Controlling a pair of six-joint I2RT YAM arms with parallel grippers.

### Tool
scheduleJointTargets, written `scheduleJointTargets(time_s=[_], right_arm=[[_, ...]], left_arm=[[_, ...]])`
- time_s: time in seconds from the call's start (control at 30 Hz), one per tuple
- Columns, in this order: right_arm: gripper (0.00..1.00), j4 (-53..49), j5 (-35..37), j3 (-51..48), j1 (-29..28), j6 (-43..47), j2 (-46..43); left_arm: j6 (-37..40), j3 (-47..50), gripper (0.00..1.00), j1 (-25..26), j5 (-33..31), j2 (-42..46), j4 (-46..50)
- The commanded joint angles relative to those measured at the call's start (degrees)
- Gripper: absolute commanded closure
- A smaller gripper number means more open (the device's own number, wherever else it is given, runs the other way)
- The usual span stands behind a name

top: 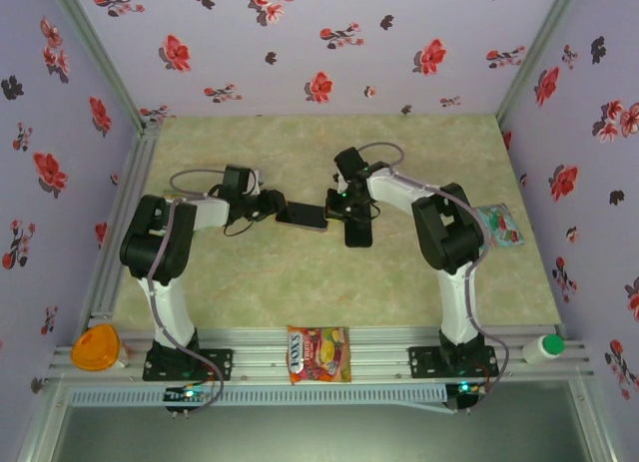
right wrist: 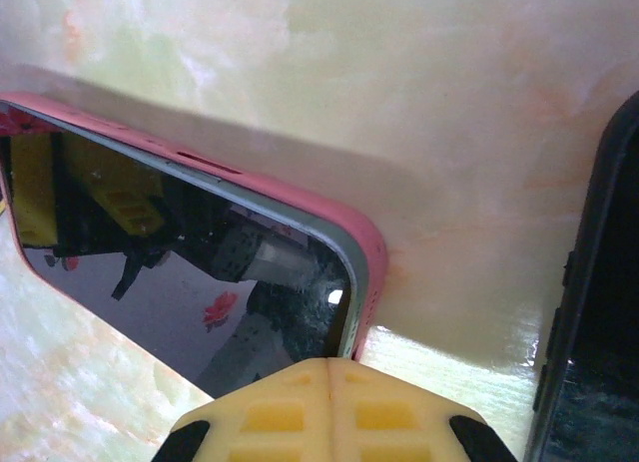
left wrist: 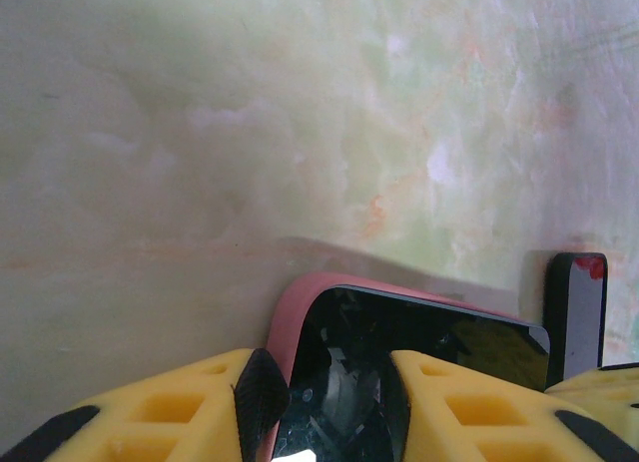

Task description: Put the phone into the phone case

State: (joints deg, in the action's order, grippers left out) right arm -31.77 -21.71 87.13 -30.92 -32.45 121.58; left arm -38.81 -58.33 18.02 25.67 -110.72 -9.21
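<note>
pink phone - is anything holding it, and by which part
The left gripper is part open over one short end of the pink phone. The right gripper is shut, holding nothing, beside the phone's other end.

Lilac floral walls (top: 329,43) w/ green marbled table (top: 300,282).

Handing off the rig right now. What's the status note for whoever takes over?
Grips: left pincer part open over one end of the phone; right pincer shut, empty, tips at its other end.
Things: pink case lies around the phone at the corners in view; a black slab lies beside it.
Done: phone is in the case but not fully seated at the right end.
Left: press the right end in, then check the hidden corners.
</note>
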Motion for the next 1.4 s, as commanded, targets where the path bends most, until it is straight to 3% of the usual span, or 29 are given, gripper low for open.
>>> scheduleJointTargets(time_s=[0.0,0.9,1.37], right_arm=[[1.00,-0.7,6.4,-3.5,-3.2,1.4,10.0],[1.00,-1.5,6.4,0.0,-5.1,2.0,15.6],[1.00,1.8,4.1,-1.6,-4.3,-1.0,3.3]], left_arm=[[0.3,1.7,0.59,1.2,1.0,-0.8,4.2],[0.0,2.2,0.59,1.6,1.1,-1.7,3.8],[0.7,3.0,0.60,1.5,-0.8,1.1,5.0]])
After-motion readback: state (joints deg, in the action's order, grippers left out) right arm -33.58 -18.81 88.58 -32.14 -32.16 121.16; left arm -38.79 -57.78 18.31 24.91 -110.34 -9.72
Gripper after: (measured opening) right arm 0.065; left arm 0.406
